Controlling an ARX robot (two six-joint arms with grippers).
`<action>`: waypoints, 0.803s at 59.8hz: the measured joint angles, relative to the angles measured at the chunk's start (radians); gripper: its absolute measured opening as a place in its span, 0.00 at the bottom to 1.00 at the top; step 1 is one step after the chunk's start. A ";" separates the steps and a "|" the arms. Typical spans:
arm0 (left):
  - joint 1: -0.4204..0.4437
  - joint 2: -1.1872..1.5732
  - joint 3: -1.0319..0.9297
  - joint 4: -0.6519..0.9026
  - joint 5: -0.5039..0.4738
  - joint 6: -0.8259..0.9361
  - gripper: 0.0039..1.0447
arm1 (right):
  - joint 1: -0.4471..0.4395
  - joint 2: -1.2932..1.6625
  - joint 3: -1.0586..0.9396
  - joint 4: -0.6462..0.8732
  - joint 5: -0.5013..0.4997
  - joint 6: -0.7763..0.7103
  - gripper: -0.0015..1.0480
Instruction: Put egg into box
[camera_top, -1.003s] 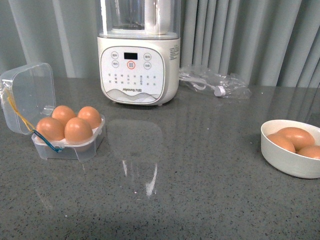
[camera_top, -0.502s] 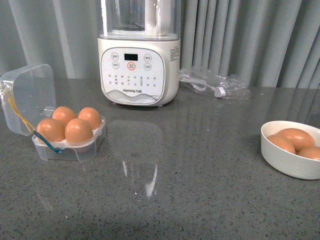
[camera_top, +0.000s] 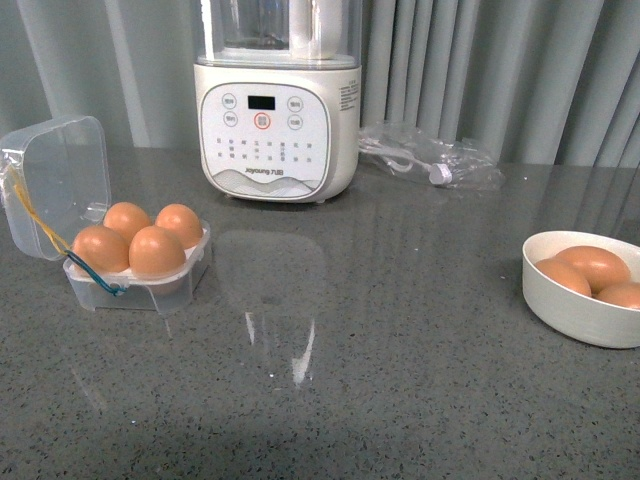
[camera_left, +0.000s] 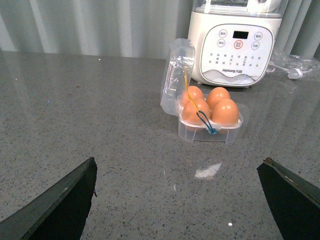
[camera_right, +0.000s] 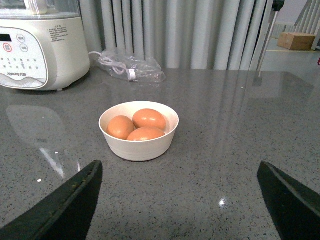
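1. The small clear plastic four-cell egg box (camera_top: 150, 296) sits on the left side of the grey speckled bench (camera_top: 400, 380). Its hinged clear lid (camera_top: 60, 180) is tipped back and standing up, so the cells are open from above.
2. Every cell has a smooth orange-brown egg in it. They all look alike, so I honestly can't say which one is "the" egg. Take the front one (camera_top: 157, 252): it's seated down in its cell, snug against its neighbours.
3. The round white bowl (camera_top: 570, 318) is well apart on the right, with three more brown eggs (camera_top: 596, 266) piled inside. My guess is the bowl is there so they don't roll around.
4. The left claw (camera_left: 179, 163) is spread wide with nothing between its dark fingers (camera_left: 62, 200). It hangs back from the box with bare bench between them.
5. The right claw (camera_right: 180, 164) is the same deal: wide, empty, facing the bowl and clear of it. Neither arm shows in the front view.
6. My read is that with no free cell, the filling part looks done. Maybe closing the lid is what's left.
7. At the back there's a white blender-style machine with a touch panel (camera_top: 277, 140), and a crumpled clear plastic bag (camera_top: 430, 165) beside it. Both are out of the way.
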 joint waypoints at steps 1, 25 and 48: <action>0.000 0.000 0.000 0.000 0.000 0.000 0.94 | 0.000 0.000 0.000 0.000 0.000 0.000 0.94; -0.117 0.354 0.209 -0.128 -0.382 -0.244 0.94 | 0.000 0.000 0.000 0.000 -0.001 0.002 0.93; 0.158 0.940 0.467 0.404 -0.049 -0.126 0.94 | 0.000 0.000 0.000 0.000 0.000 0.002 0.93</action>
